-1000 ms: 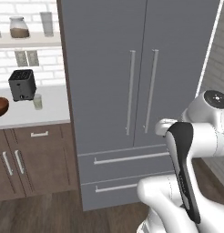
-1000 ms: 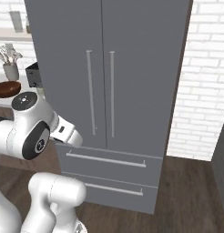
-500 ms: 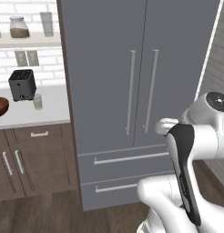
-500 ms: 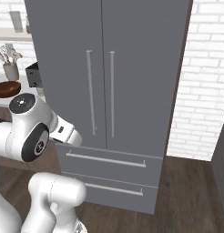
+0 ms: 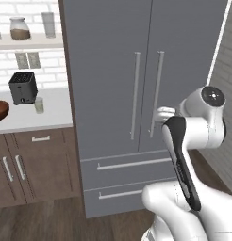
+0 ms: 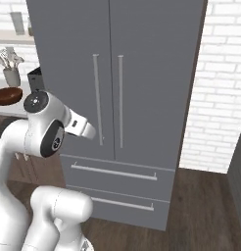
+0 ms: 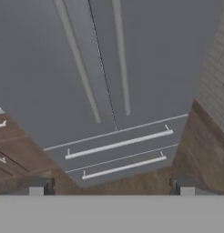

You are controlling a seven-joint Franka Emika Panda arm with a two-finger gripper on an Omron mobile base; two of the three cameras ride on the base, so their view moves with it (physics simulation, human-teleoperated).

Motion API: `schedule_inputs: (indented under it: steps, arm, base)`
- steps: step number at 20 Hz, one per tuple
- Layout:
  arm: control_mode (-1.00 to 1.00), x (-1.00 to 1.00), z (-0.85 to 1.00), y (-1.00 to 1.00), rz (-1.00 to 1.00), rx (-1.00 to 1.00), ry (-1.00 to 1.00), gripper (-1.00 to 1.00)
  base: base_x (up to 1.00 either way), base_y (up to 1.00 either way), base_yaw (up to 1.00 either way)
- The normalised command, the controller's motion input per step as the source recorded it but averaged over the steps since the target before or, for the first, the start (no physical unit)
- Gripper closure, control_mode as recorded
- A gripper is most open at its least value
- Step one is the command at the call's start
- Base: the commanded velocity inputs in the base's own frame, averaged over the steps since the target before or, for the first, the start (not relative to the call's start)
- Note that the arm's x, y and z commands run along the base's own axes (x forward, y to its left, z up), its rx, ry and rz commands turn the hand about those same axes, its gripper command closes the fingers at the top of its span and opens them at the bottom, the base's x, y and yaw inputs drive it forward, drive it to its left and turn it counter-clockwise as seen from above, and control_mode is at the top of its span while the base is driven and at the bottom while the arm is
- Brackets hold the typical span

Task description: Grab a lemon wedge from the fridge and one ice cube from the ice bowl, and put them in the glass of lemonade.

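Observation:
The fridge [image 5: 113, 70] stands straight ahead with both doors shut, its thin silver handles [image 5: 135, 96] side by side at the middle seam. My gripper [image 7: 111, 186] is open and empty, apart from the doors, looking down at the fridge [image 7: 132, 54] and its two drawers [image 7: 118, 144]. The arm's white hand [image 5: 165, 113] hangs in front of the right door's handle [image 5: 158, 94]. On the left counter, the glass of lemonade [image 5: 39, 105] stands beside the toaster [image 5: 22, 87]. The ice bowl [image 5: 0, 110] is cut off at the left edge. The lemon wedge is hidden.
Dark brown cabinets [image 5: 33, 164] sit under the counter. A pale utensil cup [image 6: 11, 76] stands behind the bowl. A white brick wall [image 6: 220, 98] closes off the right of the fridge. Wooden floor [image 6: 205, 211] lies in front.
The hand has lifted a little in front of the fridge doors. The jaws stay open and the doors stay shut.

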Motion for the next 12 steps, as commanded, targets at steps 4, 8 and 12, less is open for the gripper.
schedule_inputs:
  steps: [4, 8, 12]
  arm:
    - [-1.0, 0.52, 0.94, -0.07, 0.21, -0.13, 0.06, -1.0]
    - [-1.0, 0.46, 0.64, -0.43, 0.33, -0.09, 0.0, -1.0]
    - [-1.0, 0.49, -0.01, -0.54, 0.31, -0.05, 0.02, -1.0]
  base:
    - [0.0, 0.0, 0.0]
    - [0.0, 0.0, 0.0]
    - [0.0, 0.0, 0.0]
